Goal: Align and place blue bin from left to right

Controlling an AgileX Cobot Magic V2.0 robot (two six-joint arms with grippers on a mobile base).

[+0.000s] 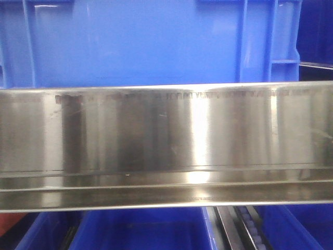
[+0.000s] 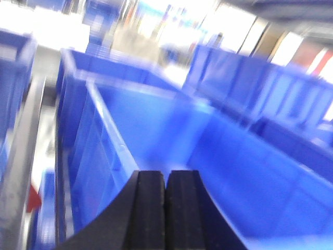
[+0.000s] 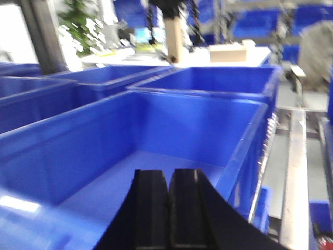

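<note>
a: where does the blue bin (image 1: 140, 41) stand?
b: in the front view it sits on the shelf behind a stainless steel rail (image 1: 166, 140), spanning nearly the whole width, its right ribbed corner just inside the frame. whether it is squared to its neighbours cannot be told from here. more blue bins (image 1: 145, 229) show below the rail.
a: progress?
b: judged early or between moves. neither arm holds anything; both hover over open, empty bins. alignment looks still to do.
a: jaws?
b: left gripper (image 2: 165, 208): jaws together, nothing between, above a bin interior (image 2: 156, 125); view is blurred. right gripper (image 3: 169, 208): jaws together too, empty, above another bin (image 3: 156, 130).
a: surroundings?
b: rows of like bins, metal racking rails (image 3: 296, 172), a cardboard box (image 3: 228, 52) and a plant (image 3: 83, 26) far back.
</note>
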